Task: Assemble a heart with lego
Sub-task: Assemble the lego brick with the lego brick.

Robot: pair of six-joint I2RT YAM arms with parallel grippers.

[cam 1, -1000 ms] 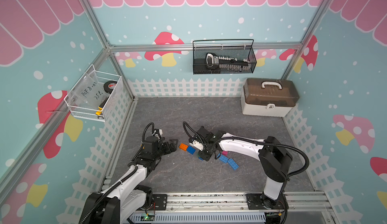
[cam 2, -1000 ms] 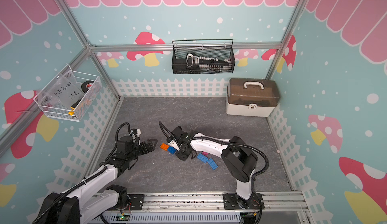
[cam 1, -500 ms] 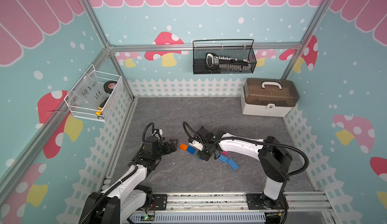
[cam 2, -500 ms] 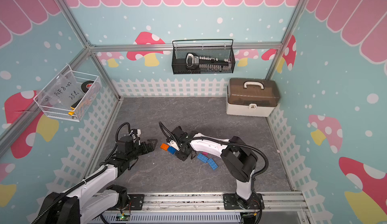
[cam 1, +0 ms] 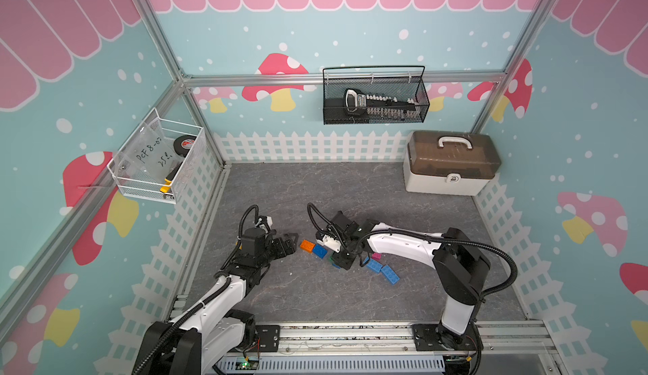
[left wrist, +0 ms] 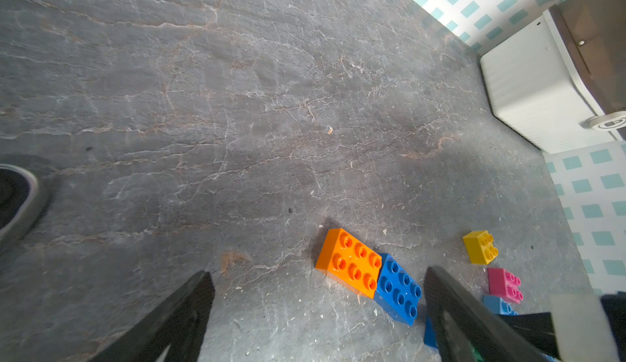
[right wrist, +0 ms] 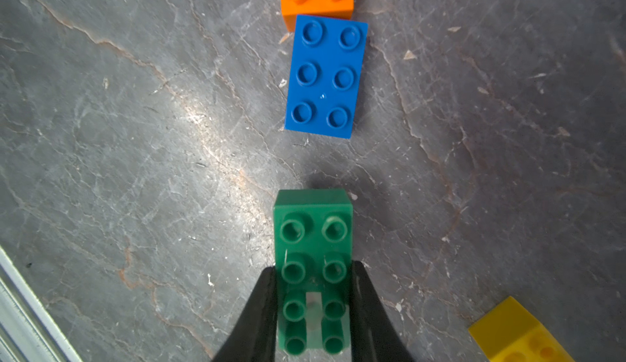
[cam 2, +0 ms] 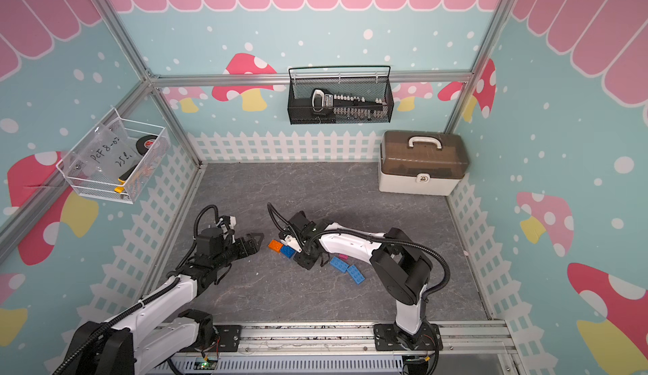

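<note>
The lego lies as loose bricks on the grey floor; no heart is in view. An orange brick (cam 1: 308,245) and a dark blue brick (cam 1: 319,250) touch end to end, just ahead of my left gripper (cam 1: 289,241), which is open and empty. In the left wrist view the gripper (left wrist: 316,274) has those two between and beyond its fingertips. My right gripper (right wrist: 313,269) is shut on a green brick (right wrist: 313,228), studs facing the camera, just short of the dark blue brick (right wrist: 325,76). Two light blue bricks (cam 1: 373,266) (cam 1: 390,274), a pink brick (left wrist: 504,284) and a yellow brick (left wrist: 480,247) lie beside the right arm.
A white toolbox with a brown lid (cam 1: 450,163) stands at the back right. A black wire basket (cam 1: 375,99) hangs on the back wall and a white wire basket (cam 1: 157,161) on the left wall. A metal rail (cam 1: 350,331) runs along the front edge.
</note>
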